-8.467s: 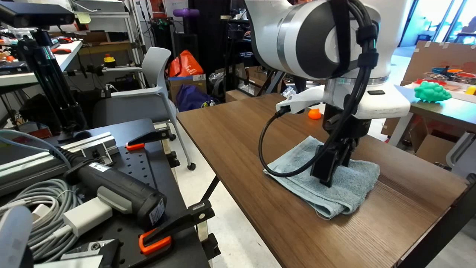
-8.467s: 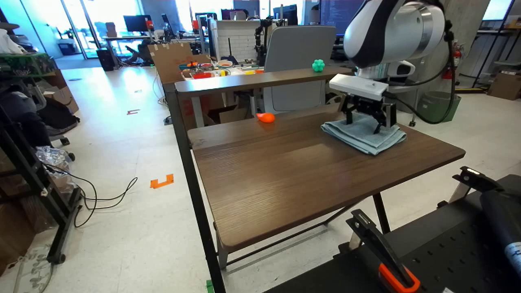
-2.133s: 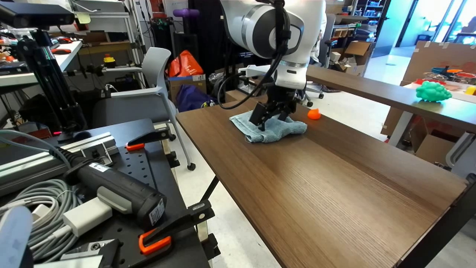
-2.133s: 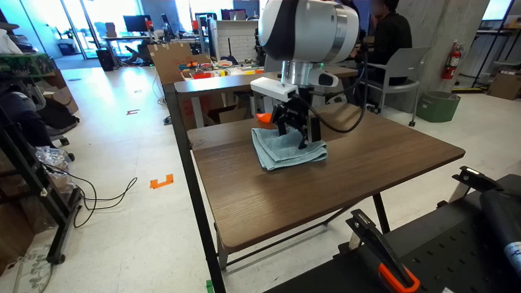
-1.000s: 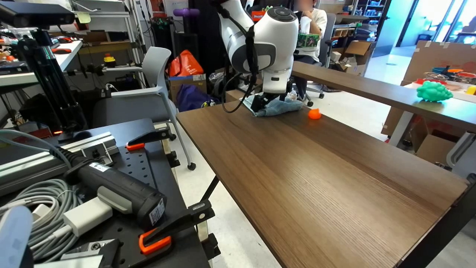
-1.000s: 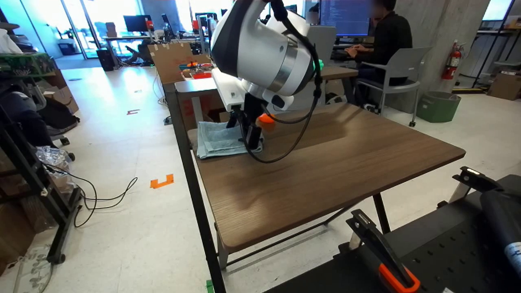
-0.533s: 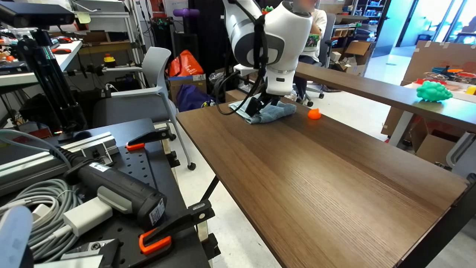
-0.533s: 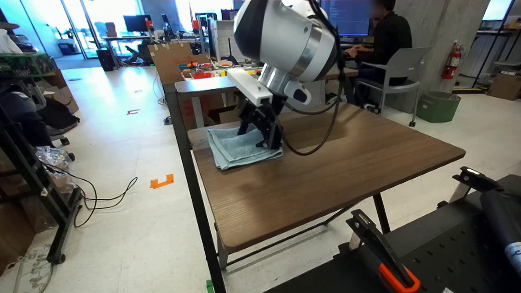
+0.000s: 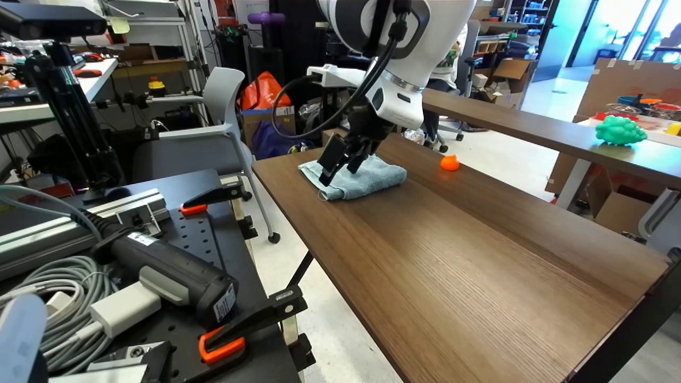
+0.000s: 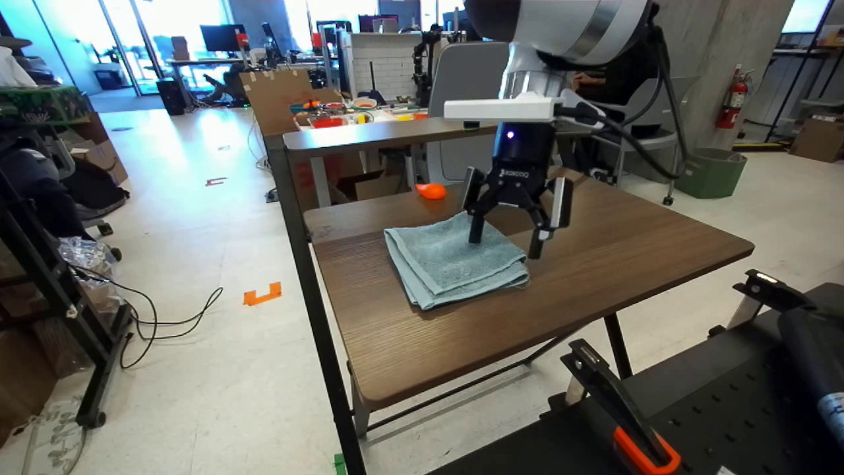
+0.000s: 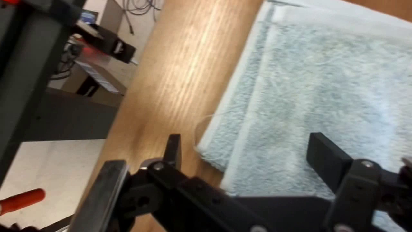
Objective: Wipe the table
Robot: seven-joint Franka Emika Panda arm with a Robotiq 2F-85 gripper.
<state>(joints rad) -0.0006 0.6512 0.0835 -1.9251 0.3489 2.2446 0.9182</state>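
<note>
Where the large rectangular dark brown wood-grain table [image 9: 468, 239] stands: under the black two-fingered gripper [image 10: 505, 243], its top reaching past it on every side.
Folded pale blue-grey terry cloth [image 10: 455, 260]: lies on the table, below and just beside the gripper; in the wrist view a thin pale thread [image 11: 195, 130] curls from one corner over the bare wood.
Gripper fingers [image 10: 475, 229]: spread well apart; in the wrist view one hangs over the cloth, the other over wood beside that corner. Whether a tip touches anything I cannot tell.
White robot arm [image 9: 433, 48]: above the gripper, sloping down into it in an exterior view.
Black cable [image 9: 275, 114]: loops out beside the gripper in a wide curve.
Small bright orange tapering object [image 10: 432, 191]: on the table, beyond the gripper in an exterior view, near an edge, apart from the cloth.
Knobbly green object [image 9: 620, 131]: well apart from the gripper, resting on a long narrow brown wood-grain surface [image 9: 505, 119] past the table's edge.
Grey chair [image 9: 186, 157]: well apart from the gripper, beyond one corner of the table.
Black perforated worktop [image 9: 189, 231]: across a gap from the table, well away from the gripper; black-and-orange clamps [image 9: 266, 311] sit on its edge and a black cylindrical tool [image 9: 175, 263] lies on it.
</note>
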